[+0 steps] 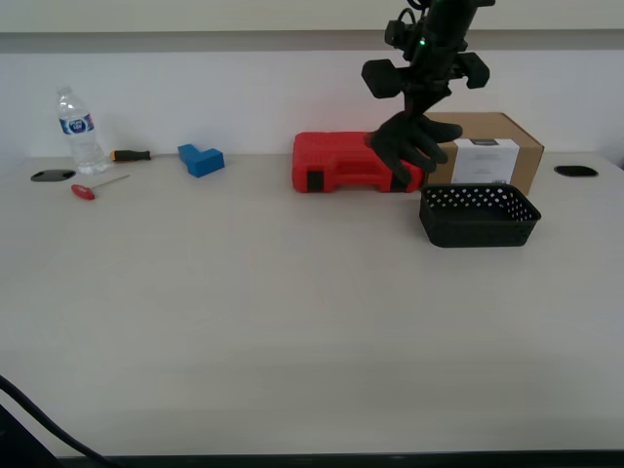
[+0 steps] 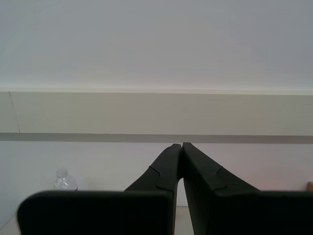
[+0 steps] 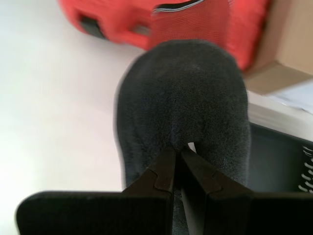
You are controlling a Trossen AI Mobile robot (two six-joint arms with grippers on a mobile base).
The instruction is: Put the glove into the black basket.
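My first gripper [image 1: 421, 97] is shut on the glove [image 1: 414, 139] and holds it in the air, in front of the red tool case and just to the exterior view's left of the black basket [image 1: 478, 216]. The glove's fingers hang down and spread. In the first wrist view the gripper [image 3: 181, 152] pinches the dark grey glove [image 3: 186, 98], its red cuff at the far end, and the basket's edge [image 3: 279, 156] lies beside it below. My second gripper [image 2: 182, 146] is shut and empty, facing the wall; it does not show in the exterior view.
A red tool case [image 1: 336, 161] and a brown cardboard box [image 1: 497, 146] stand behind the basket. At the back left are a water bottle [image 1: 78, 132], two screwdrivers [image 1: 129, 155] and a blue block [image 1: 201, 159]. A black cable crosses the near left corner.
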